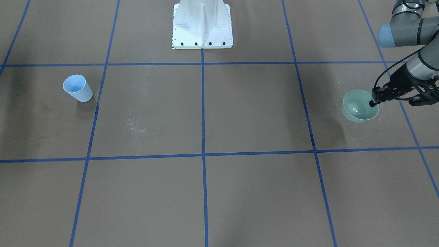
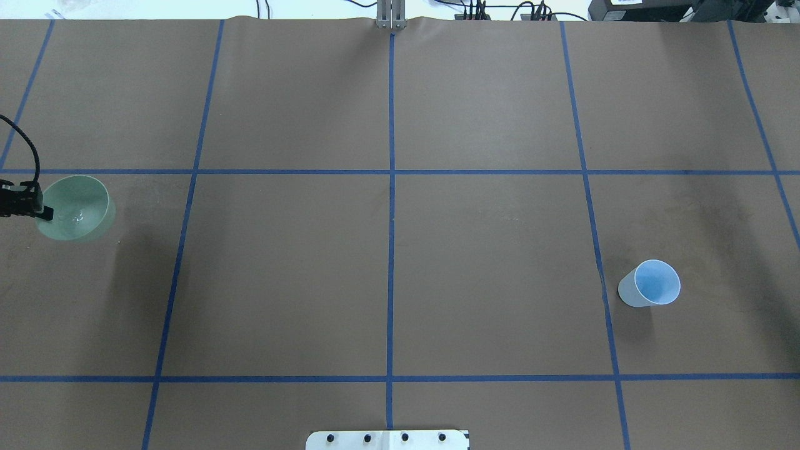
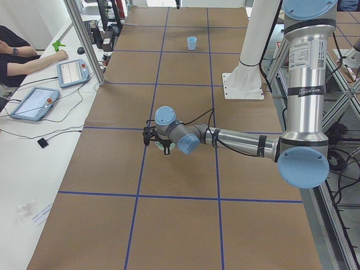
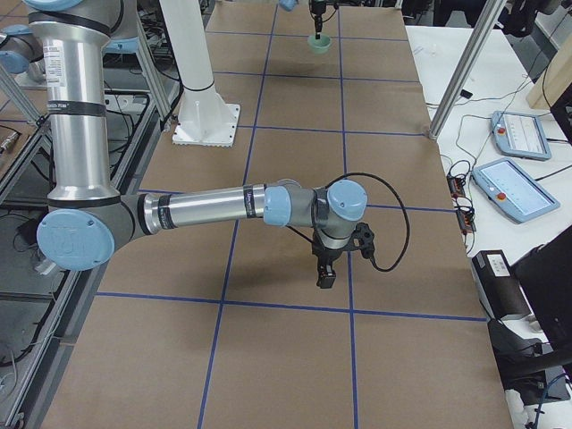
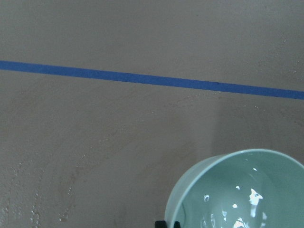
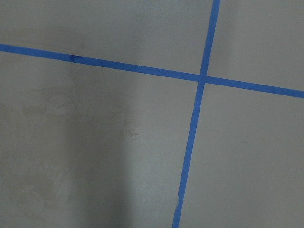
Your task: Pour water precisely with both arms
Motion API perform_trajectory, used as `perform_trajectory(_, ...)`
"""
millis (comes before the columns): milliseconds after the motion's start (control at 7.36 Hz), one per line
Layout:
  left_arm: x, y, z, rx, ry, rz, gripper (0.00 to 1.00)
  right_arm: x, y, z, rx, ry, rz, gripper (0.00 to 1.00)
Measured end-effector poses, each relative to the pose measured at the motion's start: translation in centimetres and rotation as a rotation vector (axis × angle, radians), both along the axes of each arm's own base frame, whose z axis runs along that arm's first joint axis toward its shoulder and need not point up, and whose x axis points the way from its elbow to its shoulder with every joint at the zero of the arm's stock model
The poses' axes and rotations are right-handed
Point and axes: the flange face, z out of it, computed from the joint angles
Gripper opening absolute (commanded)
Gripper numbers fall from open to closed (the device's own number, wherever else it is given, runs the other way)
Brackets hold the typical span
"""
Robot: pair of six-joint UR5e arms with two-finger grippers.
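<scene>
A pale green bowl (image 1: 356, 106) hangs tilted a little above the table at my left side, its shadow below it. The water (image 1: 355, 110) shows as faint glints on the bowl's bottom, also in the left wrist view (image 5: 247, 202). My left gripper (image 1: 373, 101) is shut on the bowl's rim; from overhead it (image 2: 45, 212) holds the bowl (image 2: 78, 206) at the view's left edge. A light-blue cup (image 1: 78, 88) stands upright and alone on my right side (image 2: 650, 284). My right gripper (image 4: 323, 275) hovers over bare table; I cannot tell whether it is open or shut.
The white pedestal base (image 1: 202, 25) stands at the table's robot-side middle. Blue tape lines (image 2: 391, 187) divide the brown surface. Whitish dried stains (image 1: 135, 128) mark the table in places. A seated person (image 3: 17, 53) and tablets (image 3: 34, 101) are beyond the far edge.
</scene>
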Motion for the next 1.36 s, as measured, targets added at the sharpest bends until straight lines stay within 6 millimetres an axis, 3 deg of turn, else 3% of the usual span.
perform_trajectory(272,1.7,1.0,0.8,-0.02,0.011,0.017,0.0,0.0,-0.1,-0.1,0.0,0.0,0.002,1.0)
perform_trajectory(680,2.4,1.1,4.2,-0.066,-0.019,0.03,0.0,0.0,-0.4,-0.6,0.009,-0.001,0.004,1.0)
perform_trajectory(816,2.4,1.2,5.2,-0.073,-0.024,0.032,0.09,-0.1,-0.5,-0.7,0.01,-0.001,0.005,1.0)
perform_trajectory(952,2.4,1.2,6.0,-0.076,-0.026,0.033,0.59,-0.1,-0.5,-0.8,0.013,-0.001,0.003,1.0)
perform_trajectory(1088,2.4,1.3,6.4,-0.078,-0.027,0.033,1.0,-0.1,-0.6,-0.9,0.015,-0.002,0.001,1.0)
perform_trajectory(1360,2.3,1.3,6.6,-0.067,-0.035,0.025,1.0,-0.1,-0.6,-1.0,0.019,-0.001,0.0,1.0)
